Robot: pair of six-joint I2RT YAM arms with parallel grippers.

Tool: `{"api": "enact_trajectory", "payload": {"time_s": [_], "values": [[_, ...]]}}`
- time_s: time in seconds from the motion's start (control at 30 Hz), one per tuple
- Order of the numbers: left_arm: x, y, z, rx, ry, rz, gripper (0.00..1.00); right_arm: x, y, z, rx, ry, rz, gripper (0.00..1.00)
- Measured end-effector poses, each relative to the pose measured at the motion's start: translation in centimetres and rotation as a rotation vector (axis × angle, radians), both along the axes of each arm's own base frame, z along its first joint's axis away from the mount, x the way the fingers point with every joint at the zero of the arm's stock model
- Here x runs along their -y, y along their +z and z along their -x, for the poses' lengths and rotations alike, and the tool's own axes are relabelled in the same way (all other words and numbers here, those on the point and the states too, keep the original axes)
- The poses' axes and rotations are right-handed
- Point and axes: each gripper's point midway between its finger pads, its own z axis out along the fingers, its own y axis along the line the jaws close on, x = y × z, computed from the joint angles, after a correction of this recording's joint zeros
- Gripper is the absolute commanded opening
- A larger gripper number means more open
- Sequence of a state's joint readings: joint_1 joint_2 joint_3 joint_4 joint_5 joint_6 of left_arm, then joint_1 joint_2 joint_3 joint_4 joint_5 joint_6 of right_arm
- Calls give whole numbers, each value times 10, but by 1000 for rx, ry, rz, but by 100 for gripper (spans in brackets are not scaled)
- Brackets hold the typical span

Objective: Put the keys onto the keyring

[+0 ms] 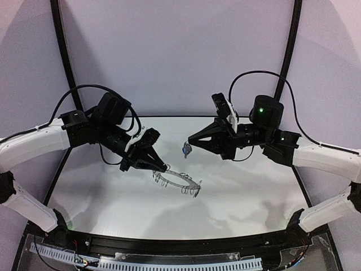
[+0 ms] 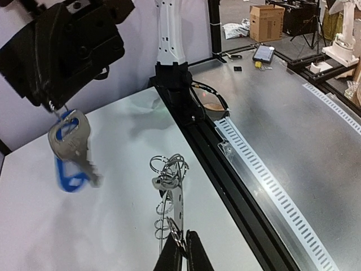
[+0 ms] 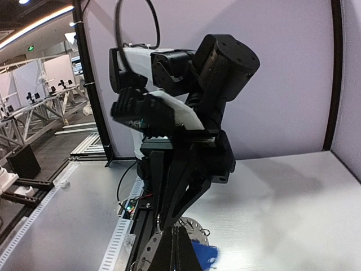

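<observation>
Over the middle of the bench (image 1: 101, 197), the two arms reach in toward each other from the left and right sides. The left tool (image 1: 162, 167) is clamped on the rim of the keyring (image 1: 179, 180), its two fingers (image 2: 172, 257) pressed together on the ring's edge in the left wrist view. The silver flat ring runs away from that grip toward the near edge of the bench, with its wire clips (image 2: 168, 165) standing up along the rim. Whether its free end touches the bench I cannot tell. The right tool (image 1: 190, 140) is pinched shut at the top of a silver key (image 2: 72, 141), which hangs from it blade down, above and just behind the ring, apart from it. A bright blue tag (image 2: 66, 179) dangles with the key and shows blurred behind its blade. From the right wrist view, only a patch of blue appears beside the closed fingertips.
</observation>
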State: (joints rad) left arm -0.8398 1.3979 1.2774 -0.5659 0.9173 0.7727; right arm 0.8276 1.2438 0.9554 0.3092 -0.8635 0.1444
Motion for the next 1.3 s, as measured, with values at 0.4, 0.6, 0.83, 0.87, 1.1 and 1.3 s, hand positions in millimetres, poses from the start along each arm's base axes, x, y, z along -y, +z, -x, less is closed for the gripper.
{"api": "enact_trajectory", "payload": {"time_s": [0.4, 0.6, 0.83, 0.87, 1.1, 1.3], "values": [[-6, -8, 2, 91, -39, -26, 1, -22, -33, 15, -159, 112, 180, 0], [-6, -6, -2, 130, -31, -25, 1, -30, -51, 15, -219, 141, 237, 0], [-6, -9, -10, 163, 1, -45, 1, -36, -57, 11, -281, 137, 276, 0], [-6, -10, -11, 170, 4, -48, 1, -37, -57, 10, -293, 137, 278, 0], [-4, -3, -16, 213, 14, -41, 1, -46, -59, 5, -341, 117, 299, 0], [-5, -3, -16, 227, 7, -40, 1, -47, -63, 2, -347, 84, 314, 0]]}}
